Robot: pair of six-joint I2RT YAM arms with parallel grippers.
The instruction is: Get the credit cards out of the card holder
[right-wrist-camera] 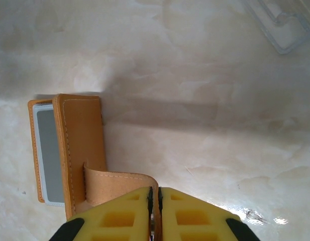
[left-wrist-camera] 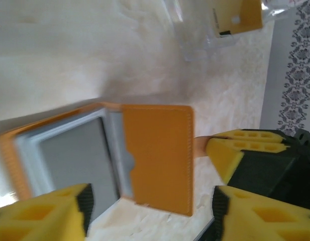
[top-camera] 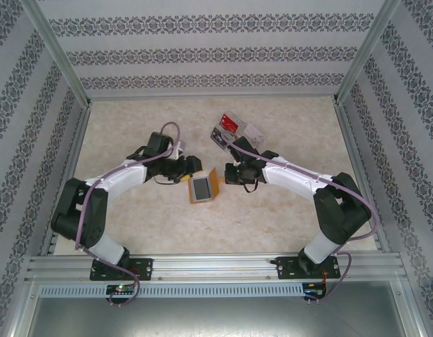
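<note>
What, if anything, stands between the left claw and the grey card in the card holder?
Nothing visible does. The right claw pinches the tab and holds the orange flap aside, so the grey card lies exposed beside the left claw.

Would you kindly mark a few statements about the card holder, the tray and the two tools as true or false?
1. The right tool is shut on the tan tab strap of the orange-tan leather-like card holder. True.
2. The card holder lies folded shut. False: it is open, with its grey inside showing.
3. A red card lies in the clear plastic tray. True.
4. The left tool grips a card. False: its fingers stand apart by the card holder and hold nothing.
</note>
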